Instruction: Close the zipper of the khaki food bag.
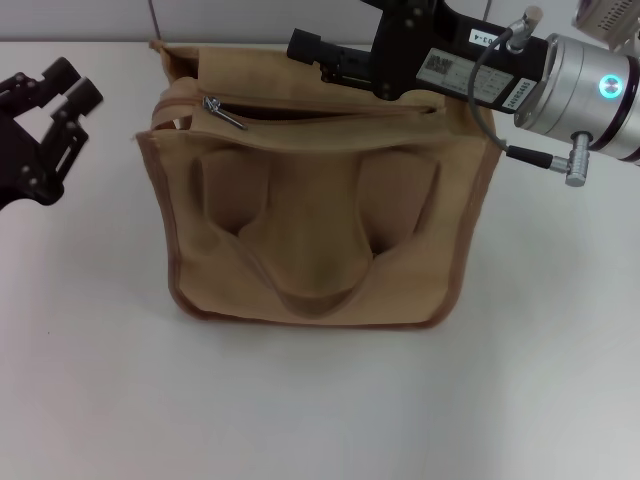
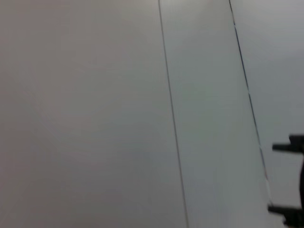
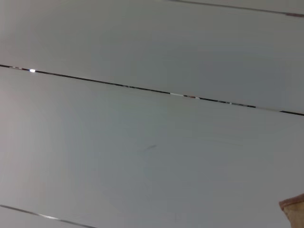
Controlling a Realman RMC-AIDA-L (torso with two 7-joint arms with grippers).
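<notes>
The khaki food bag (image 1: 310,230) stands in the middle of the white table, its front pockets and handles facing me. Its zipper (image 1: 330,108) runs along the top and gapes, showing a dark slit. The silver pull tab (image 1: 225,113) lies at the bag's left end. My right gripper (image 1: 305,47) reaches in from the right and hovers over the bag's rear top edge, to the right of and behind the pull tab. A corner of the bag (image 3: 294,207) shows in the right wrist view. My left gripper (image 1: 55,85) is just starting to open to the left of the bag, apart from it.
The white table (image 1: 320,400) lies around the bag. A grey panelled wall (image 2: 142,114) with thin seams fills both wrist views. The right arm's silver wrist and cables (image 1: 580,90) hang above the bag's right top corner.
</notes>
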